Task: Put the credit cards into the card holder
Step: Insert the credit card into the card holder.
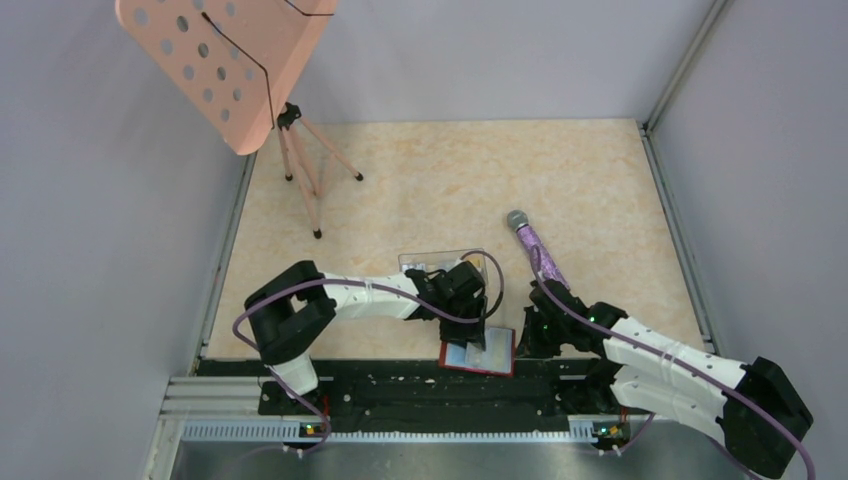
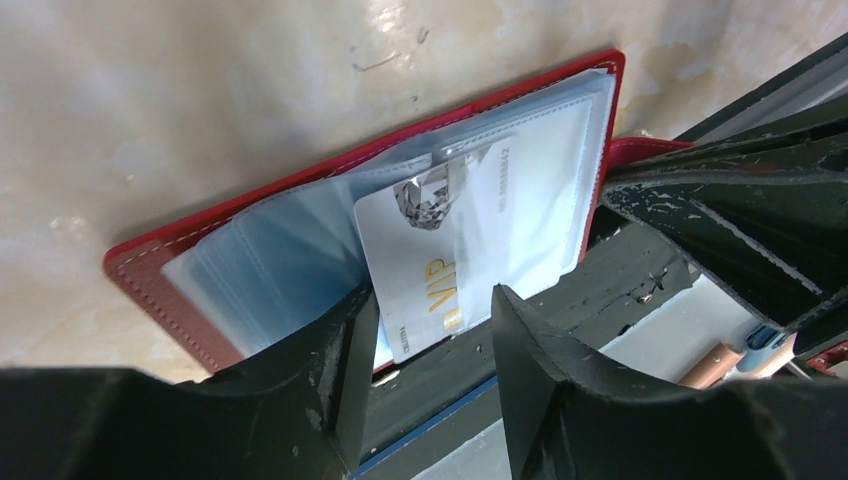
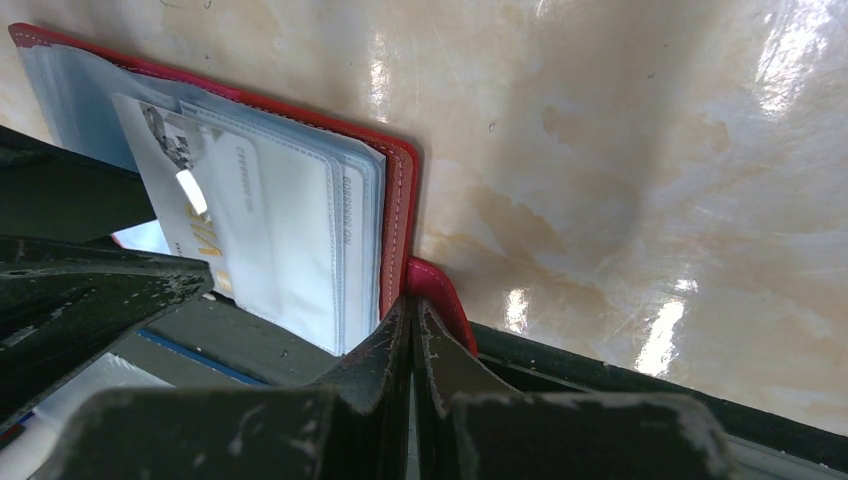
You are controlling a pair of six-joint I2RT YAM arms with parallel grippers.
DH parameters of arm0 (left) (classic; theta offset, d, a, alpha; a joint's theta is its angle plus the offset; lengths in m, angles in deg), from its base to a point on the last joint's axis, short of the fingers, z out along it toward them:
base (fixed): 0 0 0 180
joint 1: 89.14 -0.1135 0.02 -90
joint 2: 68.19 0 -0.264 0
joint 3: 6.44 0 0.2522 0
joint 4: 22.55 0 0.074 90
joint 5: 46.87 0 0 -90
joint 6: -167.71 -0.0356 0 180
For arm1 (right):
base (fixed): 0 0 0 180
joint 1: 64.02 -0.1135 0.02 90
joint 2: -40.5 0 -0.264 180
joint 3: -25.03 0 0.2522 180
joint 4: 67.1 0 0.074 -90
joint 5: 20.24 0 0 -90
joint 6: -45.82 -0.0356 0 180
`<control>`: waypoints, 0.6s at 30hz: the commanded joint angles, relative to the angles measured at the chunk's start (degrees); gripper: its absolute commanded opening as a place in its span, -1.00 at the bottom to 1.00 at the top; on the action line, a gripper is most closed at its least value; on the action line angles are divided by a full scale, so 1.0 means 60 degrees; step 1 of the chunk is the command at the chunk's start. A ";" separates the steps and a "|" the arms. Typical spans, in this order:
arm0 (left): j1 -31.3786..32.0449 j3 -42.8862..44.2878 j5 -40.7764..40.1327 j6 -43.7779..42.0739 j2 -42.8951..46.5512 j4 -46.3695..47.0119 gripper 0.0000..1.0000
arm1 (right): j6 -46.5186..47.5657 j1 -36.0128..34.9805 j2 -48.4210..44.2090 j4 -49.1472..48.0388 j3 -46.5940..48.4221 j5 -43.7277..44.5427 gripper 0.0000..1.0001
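The holder (image 2: 150, 275) lies open at 6 o'clock on the surface (image 1: 450, 180), its near corner out over the black rail (image 1: 400, 385); a white card (image 2: 440, 250) with gold lettering sits partly inside a clear sleeve (image 2: 540, 190), its free end sticking out toward 9 o'clock. The left gripper (image 2: 432, 292) is open, its jaws standing either side of that free end; whether they touch the card's long edges I cannot tell. The right gripper (image 3: 412, 310) is closed tight on the red cover's edge, at 3 o'clock of the holder, pinning it.

The card looks about halfway home, so the step in hand is likely the final push. Risks, as I judge them: the card lies at a slant to the sleeve, so a push along the wrong line could jam a corner on the stitching or buckle the soft plastic; the right gripper's bite is only on a thin lip, and a hard shove could pull the cover free and slide the holder off the near edge; the two grippers are close together, so a wide move by either could knock the other.
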 commanded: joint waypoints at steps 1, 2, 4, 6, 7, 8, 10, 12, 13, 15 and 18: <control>0.0242 0.0151 0.0026 -0.0205 -0.0518 0.0575 0.00 | 0.0084 -0.0011 0.0037 -0.0328 0.0006 -0.0103 -1.00; 0.0319 0.0251 0.0023 -0.0205 -0.0548 0.0628 -0.01 | 0.0087 -0.0011 0.0026 -0.0347 -0.0002 -0.0120 -1.00; 0.0455 0.0502 -0.0025 -0.0201 -0.0641 0.0668 -0.02 | 0.0102 -0.0010 0.0036 -0.0407 -0.0020 -0.0158 -1.00; 0.0548 0.0730 0.0019 -0.0219 -0.0806 0.0711 -0.03 | 0.0104 -0.0022 0.0089 -0.0511 -0.0041 -0.0237 -1.00; 0.0572 0.0800 0.0081 -0.0199 -0.0892 0.0775 -0.03 | 0.0105 -0.0012 0.0118 -0.0553 -0.0045 -0.0276 -1.00; 0.0587 0.0839 0.0207 -0.0140 -0.0972 0.0863 -0.03 | 0.0107 -0.0017 0.0153 -0.0574 -0.0047 -0.0314 -1.00; 0.0603 0.0884 0.0446 0.0002 -0.1091 0.1192 -0.03 | 0.0120 -0.0012 0.0190 -0.0614 -0.0048 -0.0351 -1.00; 0.0655 0.0858 0.0616 0.0110 -0.1120 0.1571 -0.03 | 0.0120 -0.0009 0.0204 -0.0621 -0.0039 -0.0358 -1.00; 0.0676 0.0827 0.0665 0.0148 -0.1098 0.1754 -0.03 | 0.0122 -0.0011 0.0178 -0.0622 -0.0041 -0.0381 -1.00; 0.0694 0.0701 0.0738 0.0220 -0.0968 0.2099 -0.03 | 0.0129 -0.0011 0.0155 -0.0622 -0.0023 -0.0372 -1.00; 0.0694 0.0493 0.0625 0.0187 -0.0651 0.2202 -0.02 | 0.0121 -0.0011 0.0118 -0.0622 -0.0027 -0.0386 -1.00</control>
